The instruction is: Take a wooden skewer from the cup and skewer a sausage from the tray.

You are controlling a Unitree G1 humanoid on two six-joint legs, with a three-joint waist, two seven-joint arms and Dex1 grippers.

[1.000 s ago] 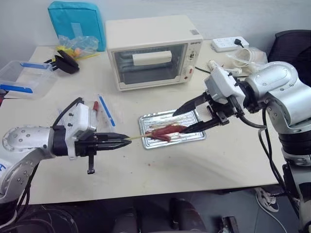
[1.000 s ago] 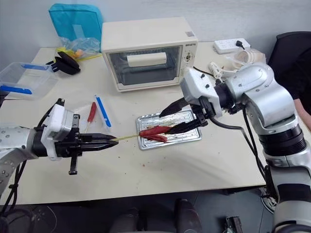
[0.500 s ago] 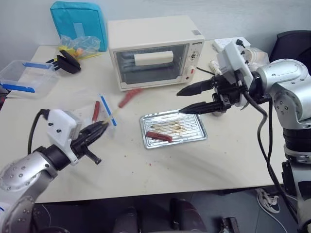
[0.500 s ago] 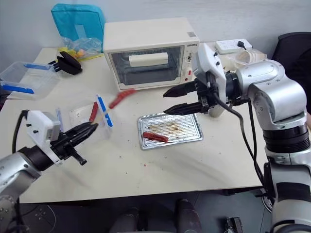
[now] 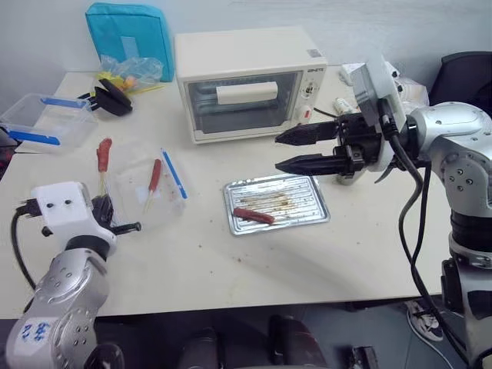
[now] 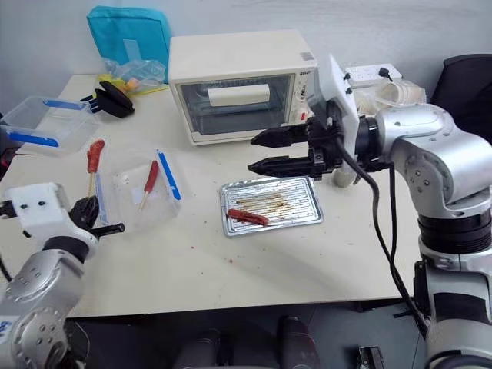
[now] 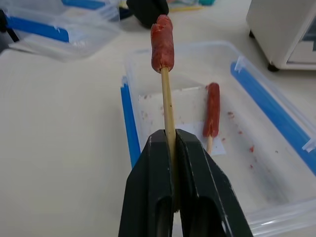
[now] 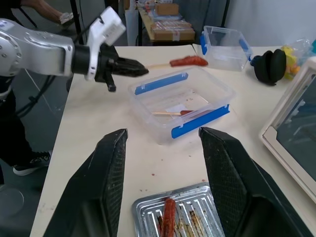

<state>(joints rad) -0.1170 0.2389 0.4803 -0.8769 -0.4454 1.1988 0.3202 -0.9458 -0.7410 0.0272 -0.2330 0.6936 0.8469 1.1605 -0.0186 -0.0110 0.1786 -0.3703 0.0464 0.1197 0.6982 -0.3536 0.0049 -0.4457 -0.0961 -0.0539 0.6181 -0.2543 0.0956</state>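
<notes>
My left gripper [image 7: 170, 143] is shut on the wooden skewer [image 7: 167, 101], which carries a reddish-brown sausage [image 7: 162, 35] on its tip. Skewer and sausage [image 5: 101, 150] stand at the left edge of a clear box [image 5: 134, 201]. Another sausage [image 5: 253, 215] lies in the silver tray [image 5: 311, 204] at the table's middle. My right gripper [image 5: 278, 151] hangs open above the tray's far edge, pointing left, with nothing between its fingers. The cup [image 6: 343, 175] is mostly hidden behind my right hand.
The clear box holds another skewered sausage [image 5: 155, 175]. A cream toaster oven [image 5: 246, 81] stands behind the tray. A second clear box [image 5: 42, 119], a black object [image 5: 108, 98] and a blue bag [image 5: 131, 31] sit at the far left, a power strip [image 6: 369, 73] at the far right.
My left gripper has swung left from the tray to the clear box, taking the skewer with one sausage on it. My right gripper has risen off the tray, still open.
</notes>
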